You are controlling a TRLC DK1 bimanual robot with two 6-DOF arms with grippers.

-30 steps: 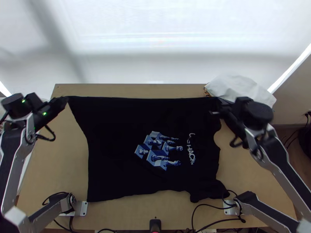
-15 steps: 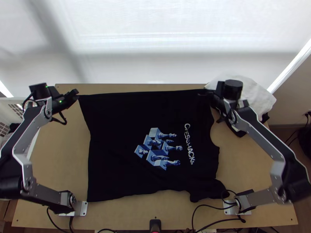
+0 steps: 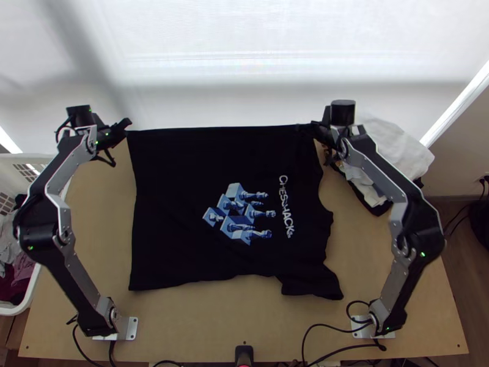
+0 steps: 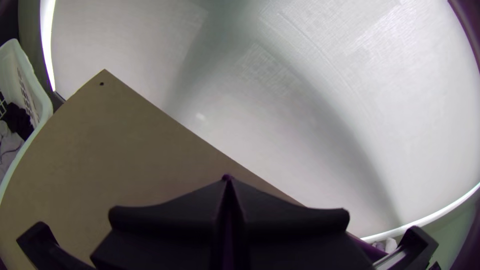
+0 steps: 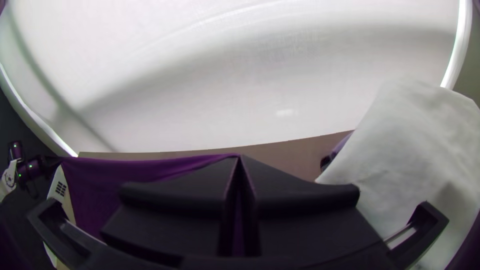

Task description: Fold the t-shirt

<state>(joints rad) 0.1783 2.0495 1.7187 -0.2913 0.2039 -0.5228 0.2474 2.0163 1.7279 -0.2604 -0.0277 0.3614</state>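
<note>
On your table [image 3: 98, 214], left gripper [image 3: 126, 125] and right gripper [image 3: 307, 128], both closed, pinch far corners of the t-shirt [image 3: 171, 183]; white lettering [image 3: 285, 208] flanks blue artwork [image 3: 235, 214].

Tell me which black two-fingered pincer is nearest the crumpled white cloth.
The right pincer, shut on the black printed T-shirt at its far edge. The left pincer grips that edge's other end, away from the white cloth.

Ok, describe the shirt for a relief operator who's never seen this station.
On the light wooden table, between the two arms, is a spread black t-shirt, its far edge stretched between the left gripper and the right gripper. Unlike the plain white cloth at the table's far right corner, it carries blue-and-white chess pieces on blocks, with white lettering beside them.
</note>
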